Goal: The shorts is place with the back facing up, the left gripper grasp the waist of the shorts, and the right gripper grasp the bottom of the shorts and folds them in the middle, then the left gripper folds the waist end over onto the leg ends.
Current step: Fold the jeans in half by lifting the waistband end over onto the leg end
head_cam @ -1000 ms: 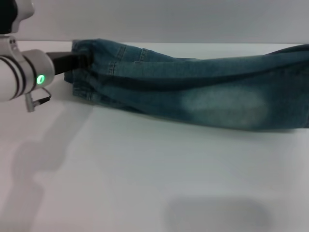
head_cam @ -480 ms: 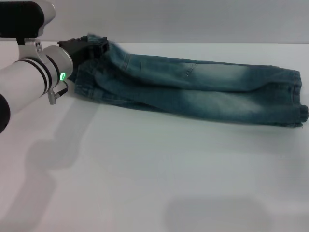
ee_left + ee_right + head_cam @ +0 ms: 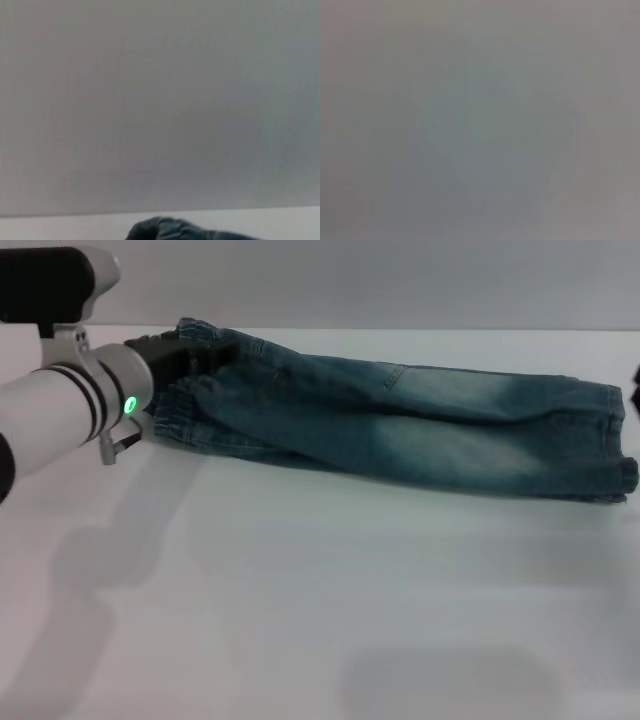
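Observation:
The shorts [image 3: 400, 425] lie on the white table [image 3: 320, 590] as one long band, folded in the middle along their length. Their gathered waist [image 3: 175, 410] is at the left. The straight leg hems [image 3: 615, 435] rest flat at the right. My left gripper [image 3: 205, 350], on the green-lit arm [image 3: 70, 405], is opening at the top of the waist. The left wrist view shows only a dark bit of the shorts [image 3: 165, 231] at its edge. The right gripper is out of view; a dark sliver [image 3: 637, 372] at the head view's right edge cannot be identified.
A plain grey wall [image 3: 380, 280] stands behind the table. The arms' shadows [image 3: 100, 560] fall on the bare white surface in front of the shorts. The right wrist view is blank grey.
The leg end of the shorts, earlier held up past the right edge, has come down and now lies flat on the table. The left arm has swung in slightly, letting go of the waist.

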`<state>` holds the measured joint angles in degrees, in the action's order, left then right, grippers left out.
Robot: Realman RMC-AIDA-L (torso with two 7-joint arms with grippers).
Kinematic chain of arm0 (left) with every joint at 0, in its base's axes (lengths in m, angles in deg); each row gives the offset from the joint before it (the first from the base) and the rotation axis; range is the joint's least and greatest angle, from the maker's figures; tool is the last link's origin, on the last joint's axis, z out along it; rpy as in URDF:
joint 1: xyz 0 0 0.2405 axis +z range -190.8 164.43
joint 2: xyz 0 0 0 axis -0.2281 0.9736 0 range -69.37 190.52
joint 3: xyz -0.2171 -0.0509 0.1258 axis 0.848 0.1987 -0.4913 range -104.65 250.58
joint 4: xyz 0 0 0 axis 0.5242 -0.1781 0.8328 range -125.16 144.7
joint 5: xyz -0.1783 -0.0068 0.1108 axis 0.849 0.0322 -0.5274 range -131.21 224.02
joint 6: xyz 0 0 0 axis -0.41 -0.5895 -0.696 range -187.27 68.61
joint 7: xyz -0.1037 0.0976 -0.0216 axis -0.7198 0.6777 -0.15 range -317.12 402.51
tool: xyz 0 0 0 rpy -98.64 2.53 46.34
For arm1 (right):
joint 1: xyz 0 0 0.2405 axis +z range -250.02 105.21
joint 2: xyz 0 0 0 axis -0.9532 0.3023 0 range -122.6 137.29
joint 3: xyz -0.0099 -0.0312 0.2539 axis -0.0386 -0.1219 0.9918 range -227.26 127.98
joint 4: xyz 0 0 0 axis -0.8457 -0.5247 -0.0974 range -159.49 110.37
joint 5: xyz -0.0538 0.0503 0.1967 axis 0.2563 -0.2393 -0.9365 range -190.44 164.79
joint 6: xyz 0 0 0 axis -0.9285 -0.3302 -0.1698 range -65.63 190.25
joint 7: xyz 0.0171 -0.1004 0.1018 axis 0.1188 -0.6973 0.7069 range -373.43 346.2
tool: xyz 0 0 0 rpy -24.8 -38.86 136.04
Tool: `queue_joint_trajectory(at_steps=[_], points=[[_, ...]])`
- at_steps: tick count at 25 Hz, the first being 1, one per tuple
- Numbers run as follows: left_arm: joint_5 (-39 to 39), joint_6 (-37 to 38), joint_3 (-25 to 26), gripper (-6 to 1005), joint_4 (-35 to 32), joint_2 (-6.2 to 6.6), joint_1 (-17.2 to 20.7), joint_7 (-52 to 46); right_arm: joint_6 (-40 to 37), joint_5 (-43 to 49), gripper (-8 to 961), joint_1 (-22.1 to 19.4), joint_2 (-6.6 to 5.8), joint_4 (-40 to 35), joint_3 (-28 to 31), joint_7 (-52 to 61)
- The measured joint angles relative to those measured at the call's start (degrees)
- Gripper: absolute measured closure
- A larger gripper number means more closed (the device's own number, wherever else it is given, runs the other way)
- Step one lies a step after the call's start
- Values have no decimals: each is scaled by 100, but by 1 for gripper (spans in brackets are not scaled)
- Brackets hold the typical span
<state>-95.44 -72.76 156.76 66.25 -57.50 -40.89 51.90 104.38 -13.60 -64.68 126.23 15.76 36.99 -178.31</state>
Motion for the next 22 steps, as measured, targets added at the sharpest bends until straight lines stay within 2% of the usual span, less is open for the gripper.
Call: queue_joint_trajectory(at_steps=[5, 8, 14, 22], points=[[-15, -290, 247, 192, -34, 11, 29, 12, 15, -1, 440, -27, 3, 0, -368, 7], [-38, -582, 583, 135, -176, 12, 55, 43, 16, -2, 442, -53, 2, 32, -523, 11], [-165, -736, 813, 143, -361, 20, 87, 50, 20, -2, 445, -96, -3, 84, -642, 17], [-239, -937, 825, 154, -396, 22, 73, 54, 21, -2, 449, -128, -13, 137, -698, 39]])
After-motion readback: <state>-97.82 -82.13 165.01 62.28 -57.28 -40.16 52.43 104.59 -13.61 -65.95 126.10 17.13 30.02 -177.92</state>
